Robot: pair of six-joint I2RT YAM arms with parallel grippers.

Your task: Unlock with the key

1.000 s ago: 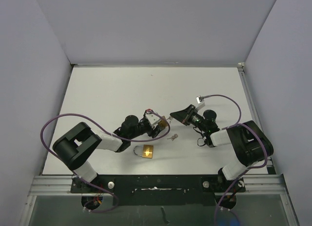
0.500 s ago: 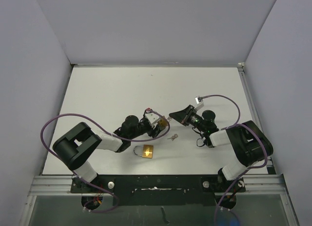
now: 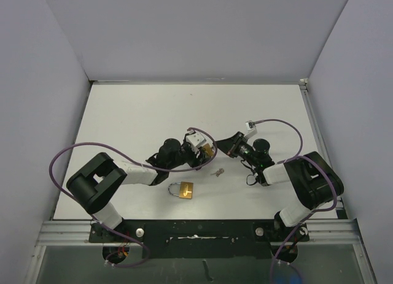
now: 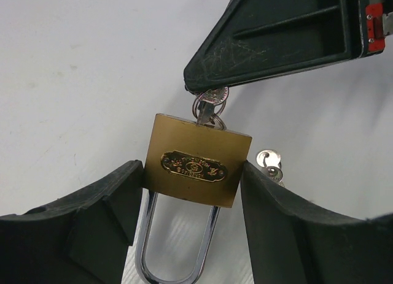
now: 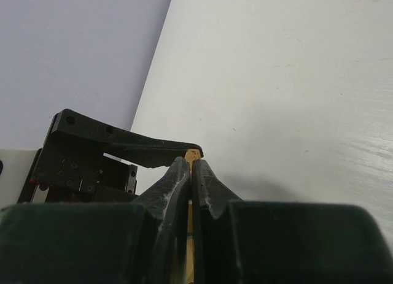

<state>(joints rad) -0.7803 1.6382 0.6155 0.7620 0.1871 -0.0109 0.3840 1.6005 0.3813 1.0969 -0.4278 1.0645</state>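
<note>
The left gripper (image 4: 193,184) has its jaws clamped on a brass padlock (image 4: 198,167), the two black fingers (image 4: 116,201) pressing against the opposite narrow sides of the body, with the oval stamped plate facing the left wrist camera. The silver shackle (image 4: 147,247) hangs toward the bottom of that view with both legs going into the body, so it looks shut. At the edge of the body opposite the shackle, a small silver key (image 4: 210,104) stands with its blade meeting the brass, seemingly seated in the keyhole, and a thin ring loops through its head. The right gripper (image 5: 191,167) has its jaws pressed together on that head. In the right wrist view the fingers are nearly closed, and only a sliver of brass shows between them and at their tips, with the left gripper's black frame behind. From above, the two grippers meet tip to tip over the middle of the white table (image 3: 141,112), and the padlock is a small gold spot between them, held off the surface. Two spare keys lie flat on the table just in front of the grippers, near the held padlock but not touching it. A second padlock (image 3: 183,189), also brass with a silver shackle, lies flat nearer the arm bases, apart from both grippers. A purple cable (image 3: 61,158) loops out from the left arm.
</note>
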